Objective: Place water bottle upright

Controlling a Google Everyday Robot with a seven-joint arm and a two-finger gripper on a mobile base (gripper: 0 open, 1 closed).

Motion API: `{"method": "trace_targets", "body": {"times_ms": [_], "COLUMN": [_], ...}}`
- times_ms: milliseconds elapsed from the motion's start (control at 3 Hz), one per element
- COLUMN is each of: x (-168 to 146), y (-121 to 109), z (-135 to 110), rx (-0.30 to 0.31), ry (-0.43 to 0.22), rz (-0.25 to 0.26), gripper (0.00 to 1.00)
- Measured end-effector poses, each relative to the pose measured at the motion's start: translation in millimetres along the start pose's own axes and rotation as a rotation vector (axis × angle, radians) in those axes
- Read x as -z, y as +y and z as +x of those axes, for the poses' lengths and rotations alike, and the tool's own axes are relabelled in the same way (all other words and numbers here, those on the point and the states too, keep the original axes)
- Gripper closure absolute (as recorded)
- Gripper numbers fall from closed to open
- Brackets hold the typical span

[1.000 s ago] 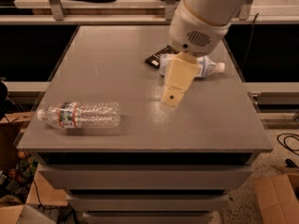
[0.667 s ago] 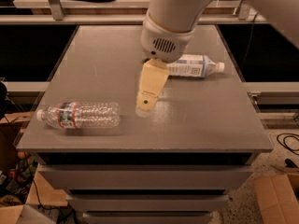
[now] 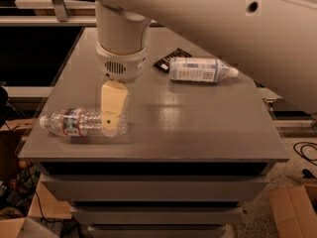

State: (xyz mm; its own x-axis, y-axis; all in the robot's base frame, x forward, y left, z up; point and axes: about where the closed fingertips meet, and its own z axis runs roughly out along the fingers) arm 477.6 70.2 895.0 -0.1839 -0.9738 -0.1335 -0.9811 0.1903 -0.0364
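Observation:
The clear ribbed water bottle lies on its side near the front left edge of the grey table, white cap pointing left, red, white and blue label band near the neck. My gripper hangs from the white arm and has come down over the bottle's base end. Its cream-coloured fingers cover that end of the bottle.
An opaque pale blue-and-white bottle lies on its side at the back right of the table, cap to the right. A dark flat packet lies just behind it. The white arm crosses the top right of the view.
My gripper has moved left and toward the front, from the table's middle to the base end of the water bottle. Both bottles have stayed where they were.

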Motion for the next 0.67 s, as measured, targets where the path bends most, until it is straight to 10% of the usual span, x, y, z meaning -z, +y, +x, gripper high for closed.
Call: {"method": "trace_targets", "body": {"times_ms": [667], "x": [-37], "y": [17], "z": [-52], "rx": [-0.014], "ry": [0.048], "rz": [-0.029], "gripper": [0.00]}}
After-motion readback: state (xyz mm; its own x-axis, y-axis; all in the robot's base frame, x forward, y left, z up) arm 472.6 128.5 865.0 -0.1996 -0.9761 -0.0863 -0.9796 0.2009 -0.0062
